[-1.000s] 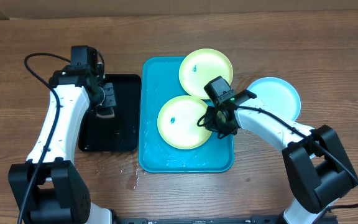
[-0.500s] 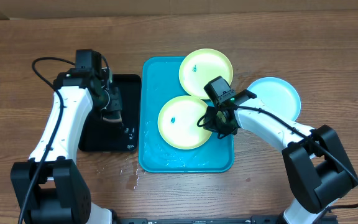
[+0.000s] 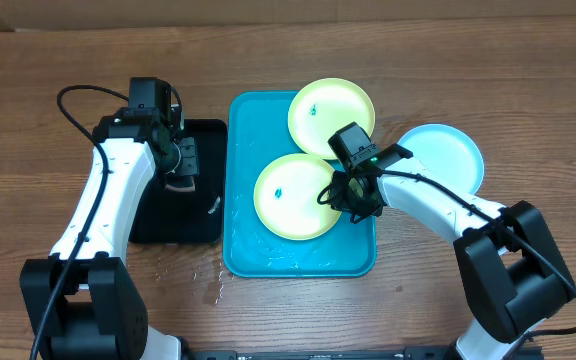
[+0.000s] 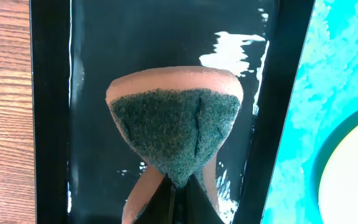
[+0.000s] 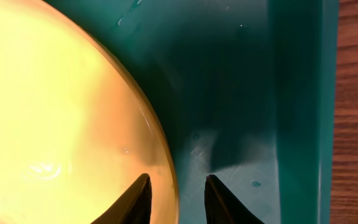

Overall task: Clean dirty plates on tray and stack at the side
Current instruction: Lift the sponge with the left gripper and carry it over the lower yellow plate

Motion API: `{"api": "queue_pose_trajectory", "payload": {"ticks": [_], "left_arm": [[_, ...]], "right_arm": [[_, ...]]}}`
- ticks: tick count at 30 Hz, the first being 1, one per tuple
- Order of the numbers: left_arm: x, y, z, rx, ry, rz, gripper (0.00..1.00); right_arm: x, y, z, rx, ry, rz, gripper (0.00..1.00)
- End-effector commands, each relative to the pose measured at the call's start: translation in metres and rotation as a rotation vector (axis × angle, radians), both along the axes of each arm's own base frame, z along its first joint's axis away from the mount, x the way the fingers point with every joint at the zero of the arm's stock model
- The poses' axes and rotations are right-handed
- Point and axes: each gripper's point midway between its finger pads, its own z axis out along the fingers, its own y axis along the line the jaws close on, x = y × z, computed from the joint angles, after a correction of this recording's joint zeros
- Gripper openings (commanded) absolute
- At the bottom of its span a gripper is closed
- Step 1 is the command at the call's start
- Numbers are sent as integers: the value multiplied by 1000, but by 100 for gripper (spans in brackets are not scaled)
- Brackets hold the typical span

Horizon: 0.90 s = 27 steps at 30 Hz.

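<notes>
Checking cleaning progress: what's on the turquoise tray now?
Two yellow-green plates: the near plate, its edge between the open fingers of the right gripper, and the far plate, overhanging the turquoise tray rim. The floor beneath both is hidden.

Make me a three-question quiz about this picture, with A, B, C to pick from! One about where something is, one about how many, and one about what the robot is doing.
1. Where is the light blue plate?
A. On the table, right of the turquoise tray
B. Stacked on another plate
C. Held up in the air

2. How many yellow-green plates are there?
A. One
B. Two
C. Four

3. What is the left pincer doing?
A. Holding nothing
B. Gripping a plate
C. Squeezing a sponge

Answers:
1. A, since the overhead view shows it lying on the wood beside the tray's right edge.
2. B, since one lies in the tray and the other sits at its far right corner.
3. C, since the left wrist view shows the green-faced sponge pinched between its fingers.
</notes>
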Motion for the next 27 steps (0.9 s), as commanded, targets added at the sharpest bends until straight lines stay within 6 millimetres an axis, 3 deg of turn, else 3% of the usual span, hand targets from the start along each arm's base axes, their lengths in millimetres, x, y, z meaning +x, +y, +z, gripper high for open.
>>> {"api": "queue_pose_trajectory", "payload": {"ticks": [1,9,13,17,22,23,24,27], "left_arm": [[9,2,6,15,-48,-8,4],[25,-10,12,-15,-119,-140,4],[30,-1,14,36,-133,-123,4],[35,-1,23,37,-152,-115,4],[47,2,48,57,-199,-99,4],[49,4,53,67,-210,-92,4],[53,3,59,78,-226,-95,4],[55,-7,62,90,-234,-144,4]], "right_arm": [[8,3,10,12,-35,0,27],[8,3,10,12,-34,0,21],[9,2,10,10,-37,0,32],[8,2,9,9,-35,-1,18],[4,0,2,8,-32,-2,21],[3,-1,-1,7,-27,-8,16],[1,-2,-2,5,-23,-8,4],[3,0,-1,12,-31,-6,4]]}}
